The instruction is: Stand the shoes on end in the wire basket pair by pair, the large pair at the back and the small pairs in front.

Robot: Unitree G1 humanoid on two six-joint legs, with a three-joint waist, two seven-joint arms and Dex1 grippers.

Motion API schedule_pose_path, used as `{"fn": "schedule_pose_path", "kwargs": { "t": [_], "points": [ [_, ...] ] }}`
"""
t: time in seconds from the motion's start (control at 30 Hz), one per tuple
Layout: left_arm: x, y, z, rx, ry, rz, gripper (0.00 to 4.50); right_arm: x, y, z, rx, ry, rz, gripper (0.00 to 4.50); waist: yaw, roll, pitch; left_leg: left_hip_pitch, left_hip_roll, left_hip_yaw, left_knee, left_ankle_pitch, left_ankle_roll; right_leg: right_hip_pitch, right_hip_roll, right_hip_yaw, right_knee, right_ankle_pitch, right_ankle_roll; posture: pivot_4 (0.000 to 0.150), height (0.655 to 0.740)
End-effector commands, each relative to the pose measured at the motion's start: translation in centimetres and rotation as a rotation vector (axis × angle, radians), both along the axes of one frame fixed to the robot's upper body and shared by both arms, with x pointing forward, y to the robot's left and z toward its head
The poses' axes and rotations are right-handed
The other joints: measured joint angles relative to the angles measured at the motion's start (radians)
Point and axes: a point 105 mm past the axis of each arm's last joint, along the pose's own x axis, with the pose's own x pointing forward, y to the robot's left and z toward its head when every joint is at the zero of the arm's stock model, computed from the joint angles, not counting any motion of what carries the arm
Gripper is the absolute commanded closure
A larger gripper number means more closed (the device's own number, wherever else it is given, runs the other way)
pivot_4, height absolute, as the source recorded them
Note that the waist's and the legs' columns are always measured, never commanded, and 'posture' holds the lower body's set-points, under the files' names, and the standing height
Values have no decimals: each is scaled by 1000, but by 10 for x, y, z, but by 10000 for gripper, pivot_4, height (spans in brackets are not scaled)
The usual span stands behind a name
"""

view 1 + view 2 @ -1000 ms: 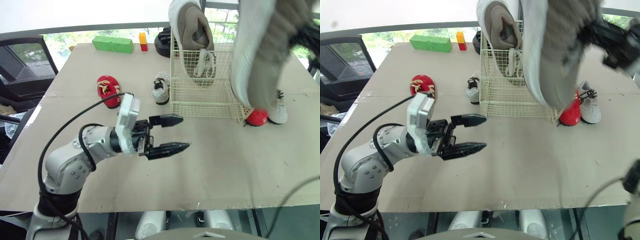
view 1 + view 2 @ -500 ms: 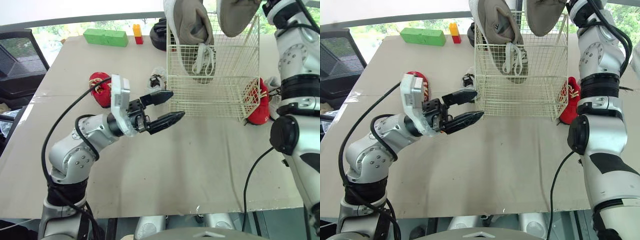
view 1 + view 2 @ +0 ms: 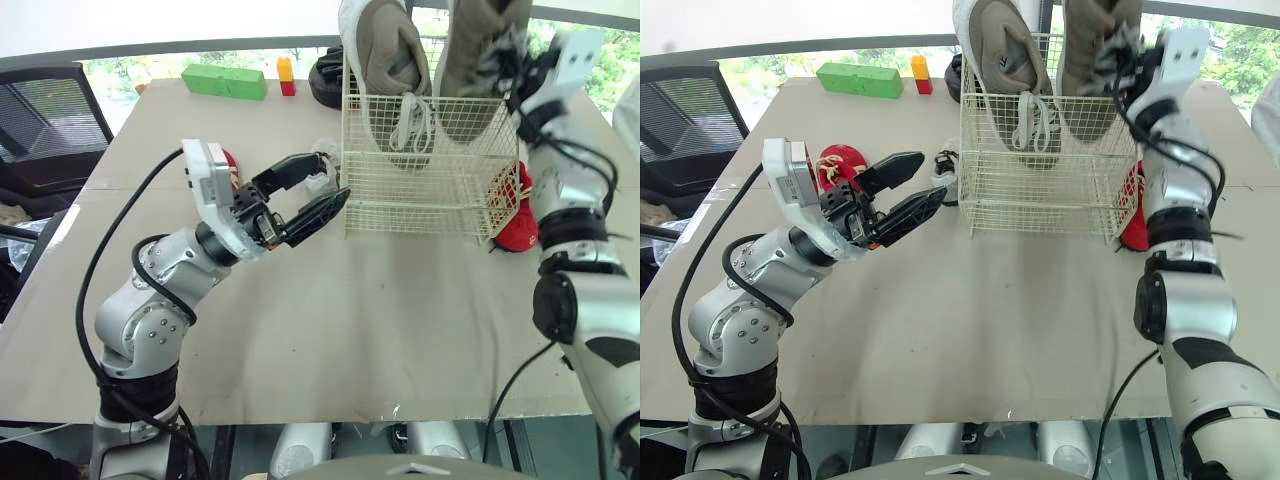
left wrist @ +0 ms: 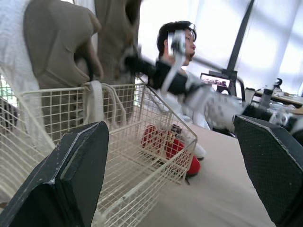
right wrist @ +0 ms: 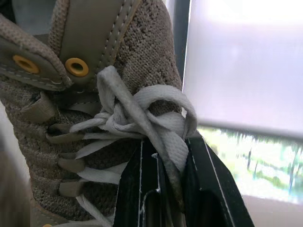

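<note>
Beige knit shoe (image 3: 478,50) end-down in cream wire basket (image 3: 430,190), white lace (image 5: 142,106) pinched between right fingers (image 5: 135,189); left fingers (image 3: 315,210) spread beside basket.

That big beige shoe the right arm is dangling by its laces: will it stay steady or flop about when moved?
Probably swings: the right gripper pinches only the laces, so the big shoe likely hangs loose. Its knit upper looks soft, so it may sag against the wire basket rather than stand stiffly. The laces might also slip.
</note>
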Motion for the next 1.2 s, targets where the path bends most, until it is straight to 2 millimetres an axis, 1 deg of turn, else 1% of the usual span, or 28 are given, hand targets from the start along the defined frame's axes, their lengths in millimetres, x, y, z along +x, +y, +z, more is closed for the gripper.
{"fn": "schedule_pose_path", "kwargs": {
  "t": [0.03,0.07,0.1,0.13,0.17,0.23,0.3,0.33,0.4,0.43,0.47,0.53,0.6,0.63,0.77,0.8,0.83,0.97,1.03,1.13,1.2],
  "points": [
    [1,4,14,-22,-64,22,0,-2,-14,-17,101,69,18,41300,2,-2,-1,0,0,0,0,0,0,0,0,0,0,0,0,1500,7400],
    [2,5,14,-21,-67,22,0,-4,-14,-18,113,74,35,37403,2,-2,-1,0,0,-1,0,0,0,0,0,-1,0,0,0,1500,7400],
    [3,5,15,-20,-68,23,0,-8,-12,-21,95,77,49,32574,2,-2,-1,0,0,-2,0,0,0,1,0,-1,0,0,0,1500,7400],
    [4,5,15,-19,-68,23,0,-11,-9,-24,80,80,61,29531,2,-2,-2,1,0,-1,0,0,0,1,0,-1,0,0,0,1500,7400],
    [5,6,15,-18,-68,24,0,-14,-7,-25,71,83,67,24113,0,-2,-2,1,0,-2,0,0,0,1,0,-2,0,0,0,1500,7400],
    [7,8,15,-20,-68,33,0,-27,0,-27,4,71,80,13502,-5,-3,-3,1,1,-1,0,0,0,1,0,-1,1,0,0,1500,7400],
    [12,11,13,-28,-53,68,0,-44,1,-24,-59,48,75,3318,-8,-2,-3,1,1,-1,0,0,0,1,0,-1,1,0,0,1500,7400],
    [15,15,12,-28,-49,92,0,-51,4,-22,-81,42,79,894,-10,-2,-3,1,1,-1,0,0,0,0,0,-1,1,0,0,1500,7400],
    [25,23,8,-61,-15,169,0,-67,3,-19,-130,35,85,894,-10,-2,-3,1,1,0,0,0,0,-1,1,0,2,0,0,1500,7400],
    [31,30,4,-69,7,220,0,-75,3,-19,-155,39,85,894,-8,-1,-3,1,1,0,0,0,0,-1,1,0,2,0,0,1500,7400],
    [42,38,-2,-51,24,314,0,-87,3,-19,-184,49,114,894,-7,-1,-3,0,1,0,0,0,0,-1,1,0,2,0,0,1500,7400],
    [58,54,-11,-61,74,451,0,-112,9,-25,-264,84,189,894,-3,-1,-2,0,1,-1,-1,-1,2,-1,1,0,2,0,0,1500,7400],
    [70,67,-20,-67,129,542,0,-135,23,-30,-330,119,296,894,3,-1,-3,0,1,-1,-1,-3,4,-1,0,-1,1,0,0,1500,7400],
    [74,69,-25,-50,140,570,0,-145,28,-33,-346,137,349,894,1,-1,-3,-1,1,-1,0,-3,5,-1,1,-1,1,0,0,1500,7400],
    [87,80,-44,25,188,644,0,-188,59,-43,-457,186,552,894,1,-1,-3,0,1,-1,0,-3,5,-1,0,-1,1,0,0,1500,7400],
    [88,76,-46,36,199,630,0,-196,63,-46,-466,200,588,894,2,-1,-3,0,1,-2,0,-3,5,-1,0,-1,1,0,0,1500,7400],
    [90,77,-47,43,205,619,0,-199,69,-47,-467,208,610,894,2,-1,-3,0,1,-2,0,-3,5,-1,1,-2,1,0,0,1500,7400],
    [97,56,-59,134,208,559,0,-201,80,-55,-451,222,630,894,5,-2,-3,0,1,-2,0,-3,5,0,0,-2,1,0,0,1500,7400],
    [103,50,-63,152,211,549,0,-204,87,-60,-467,226,641,894,14,-2,-3,0,0,-2,1,-3,5,0,0,-2,1,0,0,1500,7400],
    [112,41,-72,183,224,533,0,-214,93,-61,-466,221,671,894,20,-2,-3,-1,1,-2,1,-2,3,-1,0,-2,0,0,0,1500,7400],
    [124,32,-81,214,236,548,0,-220,94,-62,-463,218,684,894,20,-3,-3,-1,1,-2,1,-1,1,-1,0,-2,0,0,0,1500,7400]
  ]
}}
